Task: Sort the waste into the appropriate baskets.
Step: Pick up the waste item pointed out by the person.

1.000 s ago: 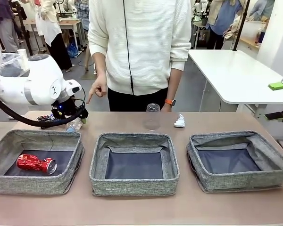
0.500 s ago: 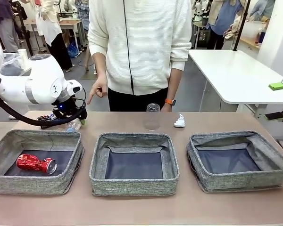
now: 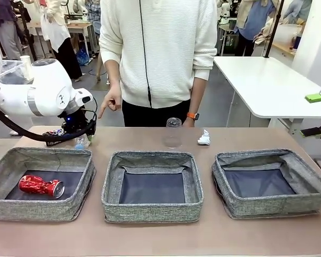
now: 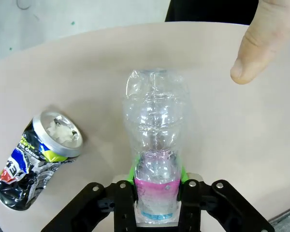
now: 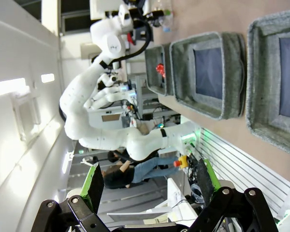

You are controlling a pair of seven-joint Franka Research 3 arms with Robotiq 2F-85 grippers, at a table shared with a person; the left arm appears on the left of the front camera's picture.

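Observation:
My left gripper (image 4: 157,188) is shut on the clear plastic bottle (image 4: 156,130), its green pads (image 4: 131,173) pressed on the pink-labelled part; the bottle lies on the table at the back left (image 3: 81,142). A crushed dark printed can (image 4: 38,157) lies beside it. A crushed red can (image 3: 40,186) rests in the left basket (image 3: 43,155). The middle basket (image 3: 152,158) and the right basket (image 3: 270,156) hold nothing. A clear plastic cup (image 3: 173,133) and a white paper wad (image 3: 204,138) stand behind them. My right gripper (image 5: 150,186) is open, held high off to the side.
A person in a white sweater stands at the far edge, one hand (image 3: 111,104) hanging with a finger pointing down close to the bottle; that finger (image 4: 261,43) hovers just past it. Bare tabletop (image 3: 160,238) runs along the front edge.
My left gripper's jaws have gone from open to shut around the bottle, and the arm has shifted slightly. The right arm and the person have not moved.

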